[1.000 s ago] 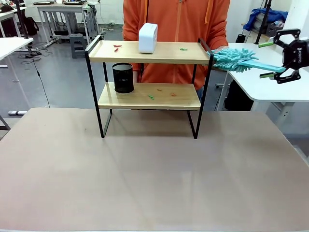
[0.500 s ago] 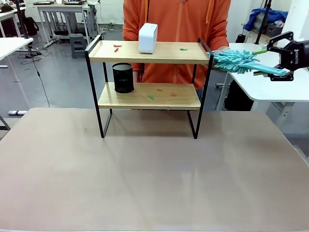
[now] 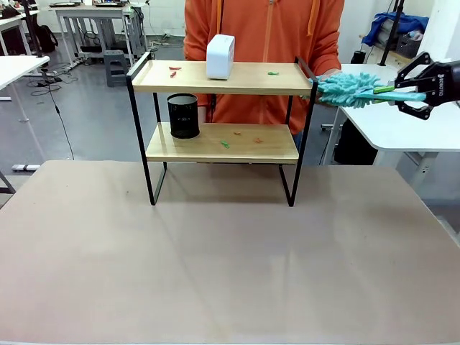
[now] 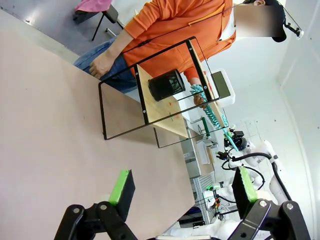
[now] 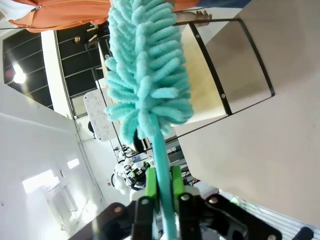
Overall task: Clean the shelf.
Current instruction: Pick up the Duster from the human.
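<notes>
Ahead of the right gripper (image 3: 402,93), just past the teal duster (image 3: 348,88) it grips, the raised black end rail of the shelf (image 3: 223,77) bars the top board, a white box (image 3: 220,56) stands farther along it, a person (image 3: 262,29) stands close behind, and the worktop (image 3: 215,266) below lies open.

Bright, even indoor light from overhead; the shelf (image 3: 223,77) throws only a faint, soft shadow on the counter (image 3: 215,259). The front view is sharp. Both wrist views bow straight lines near the edges, and a lamp (image 5: 19,74) glares white.
</notes>
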Controlling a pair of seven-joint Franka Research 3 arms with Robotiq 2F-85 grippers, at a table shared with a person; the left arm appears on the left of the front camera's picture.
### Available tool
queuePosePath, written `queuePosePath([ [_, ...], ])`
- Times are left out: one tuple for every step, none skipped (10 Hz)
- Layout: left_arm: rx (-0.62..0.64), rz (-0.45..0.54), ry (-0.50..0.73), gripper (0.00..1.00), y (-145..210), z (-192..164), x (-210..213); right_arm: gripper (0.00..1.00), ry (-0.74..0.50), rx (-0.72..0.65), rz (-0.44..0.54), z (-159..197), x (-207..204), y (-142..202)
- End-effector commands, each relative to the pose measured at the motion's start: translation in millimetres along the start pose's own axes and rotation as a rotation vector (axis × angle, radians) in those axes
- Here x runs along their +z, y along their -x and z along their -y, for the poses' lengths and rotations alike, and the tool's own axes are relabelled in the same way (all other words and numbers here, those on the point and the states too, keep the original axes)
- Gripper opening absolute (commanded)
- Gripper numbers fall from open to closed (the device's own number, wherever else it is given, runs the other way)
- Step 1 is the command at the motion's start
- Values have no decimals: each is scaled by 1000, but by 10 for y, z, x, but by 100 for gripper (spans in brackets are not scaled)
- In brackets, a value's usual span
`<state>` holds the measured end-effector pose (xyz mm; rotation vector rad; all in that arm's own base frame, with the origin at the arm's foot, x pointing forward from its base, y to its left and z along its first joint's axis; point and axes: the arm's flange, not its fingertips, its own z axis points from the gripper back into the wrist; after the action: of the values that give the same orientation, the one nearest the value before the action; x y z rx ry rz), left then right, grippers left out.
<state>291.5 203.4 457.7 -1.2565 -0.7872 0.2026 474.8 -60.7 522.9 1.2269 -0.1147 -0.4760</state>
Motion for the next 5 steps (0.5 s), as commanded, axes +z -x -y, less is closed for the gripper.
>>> queuePosePath([
  [-23, 16, 20, 100, -2, 7, -17, 0, -10, 20, -18, -21, 13, -48],
  [-23, 16, 20, 100, -2, 7, -17, 0, -6, 26, -26, -15, 13, -43],
  [-23, 16, 20, 100, -2, 7, -17, 0, -7, 34, -31, -15, 20, -27],
  [-23, 16, 20, 100, -2, 7, -17, 0, -6, 57, -41, -25, 37, 17],
  [-23, 16, 20, 100, -2, 7, -17, 0, 9, 133, -60, -75, 142, 160],
])
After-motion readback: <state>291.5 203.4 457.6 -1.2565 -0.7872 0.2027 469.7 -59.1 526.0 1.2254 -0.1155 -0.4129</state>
